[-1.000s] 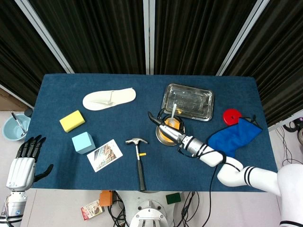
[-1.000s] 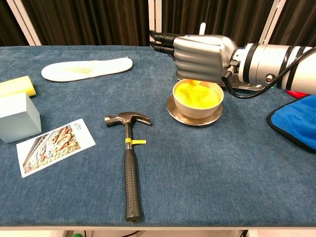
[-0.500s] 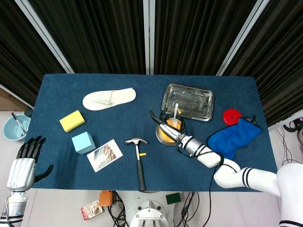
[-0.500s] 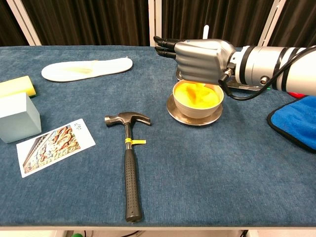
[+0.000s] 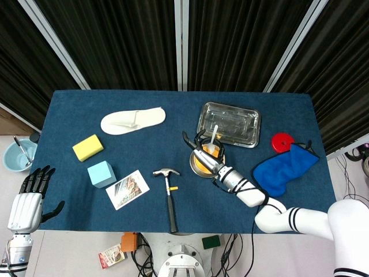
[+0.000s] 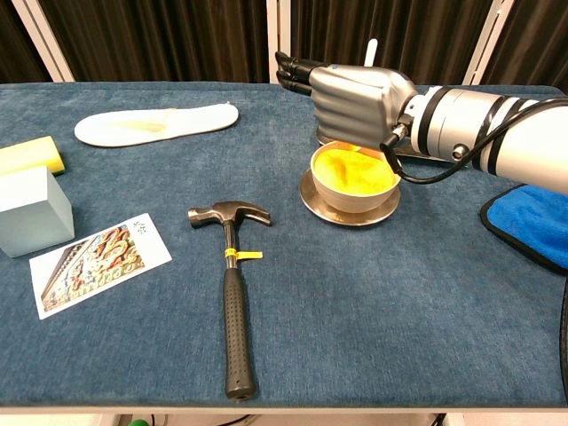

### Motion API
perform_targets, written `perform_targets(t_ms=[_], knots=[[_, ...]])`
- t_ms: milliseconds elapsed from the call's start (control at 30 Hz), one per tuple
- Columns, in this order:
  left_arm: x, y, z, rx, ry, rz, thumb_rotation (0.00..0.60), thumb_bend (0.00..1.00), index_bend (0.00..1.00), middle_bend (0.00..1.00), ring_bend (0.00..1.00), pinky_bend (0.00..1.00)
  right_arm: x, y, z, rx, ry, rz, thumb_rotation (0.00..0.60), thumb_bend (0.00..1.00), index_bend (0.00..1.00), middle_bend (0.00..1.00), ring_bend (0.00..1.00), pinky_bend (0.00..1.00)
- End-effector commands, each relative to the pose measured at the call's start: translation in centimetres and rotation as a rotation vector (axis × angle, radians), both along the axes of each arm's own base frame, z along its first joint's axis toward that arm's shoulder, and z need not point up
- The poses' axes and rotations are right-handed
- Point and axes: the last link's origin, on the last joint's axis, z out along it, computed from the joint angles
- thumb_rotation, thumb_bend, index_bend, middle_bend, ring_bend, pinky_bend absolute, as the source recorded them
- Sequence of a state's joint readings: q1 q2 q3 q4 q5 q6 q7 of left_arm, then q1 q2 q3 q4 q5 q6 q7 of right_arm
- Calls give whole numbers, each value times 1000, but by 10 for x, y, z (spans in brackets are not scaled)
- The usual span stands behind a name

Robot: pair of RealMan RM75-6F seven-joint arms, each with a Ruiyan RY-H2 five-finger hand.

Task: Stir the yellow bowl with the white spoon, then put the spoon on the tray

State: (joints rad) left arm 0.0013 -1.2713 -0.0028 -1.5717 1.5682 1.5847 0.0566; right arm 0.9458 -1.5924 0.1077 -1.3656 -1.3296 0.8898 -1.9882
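Stirring step in hand, by my reading. Right hand (image 6: 359,96) sits over the yellow bowl (image 6: 353,178), fingers curled around the white spoon (image 5: 213,137); handle tip pokes up above the knuckles in the chest view, and the head view shows the handle rising from the bowl toward the tray (image 5: 229,124). Spoon's lower end hidden behind the hand, so cannot tell whether it touches the yellow contents. Bowl stands on a small metal saucer (image 6: 348,212) on the tabletop (image 6: 373,302), just in front of the tray.

Left hand (image 5: 30,199) off the tabletop's near-left corner, fingers spread, holding nothing.

Hammer (image 6: 230,284), picture card (image 6: 96,263), blue block (image 6: 31,211), yellow sponge (image 6: 31,155) and white insole (image 6: 155,123) lie well to the left of the bowl; blue cloth (image 6: 532,222) to its right.

Next move, judged: finish the circling, lift the spoon clear of the rim without tipping the bowl, carry it the short way back over the tray and release.
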Motion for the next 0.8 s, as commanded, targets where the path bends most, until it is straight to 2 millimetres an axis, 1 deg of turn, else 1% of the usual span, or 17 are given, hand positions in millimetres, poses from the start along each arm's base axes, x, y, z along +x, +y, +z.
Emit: perform_targets(t_ms=[33,333,500,800], knots=[[0,0,0,-1,1,0,600,207,94,46,13,111,-2,0,-1,9,-17,-17,600,447,834,357,2,0],[1,1,0,-1,1,-2,600,207,94,46,13,111,-8,0,-2,19,-84,-65,600,446,832,348,3,0],[1,0,1,1,-2,2,600,207,94,45,13,112,-9,-6,7,27,-240,-156,600,444,824,347,3,0],[4,4,0,-4,-2,0,600,207,94,46,13,111,-27,-28,34,50,-605,-363,600,441,789,344,3,0]])
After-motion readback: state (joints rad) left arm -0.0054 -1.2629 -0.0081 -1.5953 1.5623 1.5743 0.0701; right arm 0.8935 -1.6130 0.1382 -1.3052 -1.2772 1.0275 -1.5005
